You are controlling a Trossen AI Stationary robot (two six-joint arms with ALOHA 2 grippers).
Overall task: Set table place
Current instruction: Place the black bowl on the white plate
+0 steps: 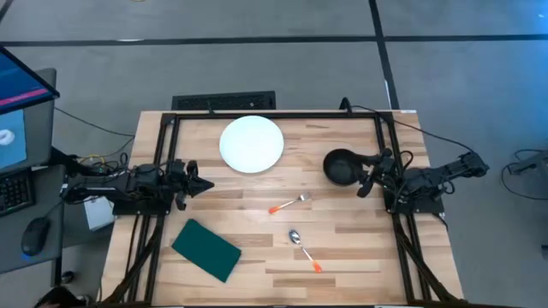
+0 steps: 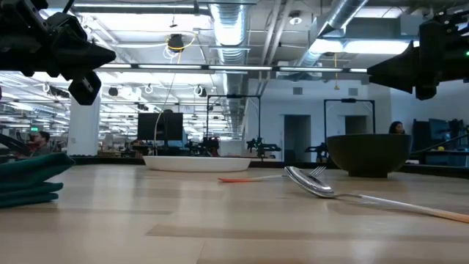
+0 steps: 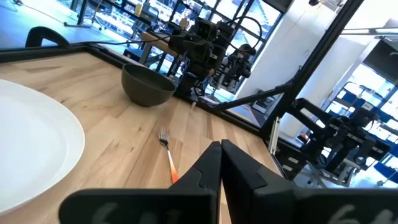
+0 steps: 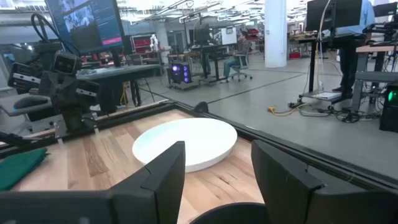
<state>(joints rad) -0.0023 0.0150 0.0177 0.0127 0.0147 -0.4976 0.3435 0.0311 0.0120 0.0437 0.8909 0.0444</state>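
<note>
- The pale butcher-block wooden table (image 1: 342, 257) is edged by a black metal frame.
- The round flat white plate (image 1: 252, 144) is seen at the far middle.
- The left gripper (image 1: 204, 184) is closed, empty, at the left edge.
- The right gripper (image 1: 366, 177) is spread open above the small black bowl (image 1: 340, 167).

The premises were a robotics lab in an open-plan industrial office. Exposed ceiling ducts (image 2: 227, 29) and strip lighting ran overhead; monitors (image 4: 84, 25), desks with office chairs (image 4: 239, 65), floor cables (image 4: 292, 109) and further robot rigs (image 3: 205, 43) stood about.
</note>
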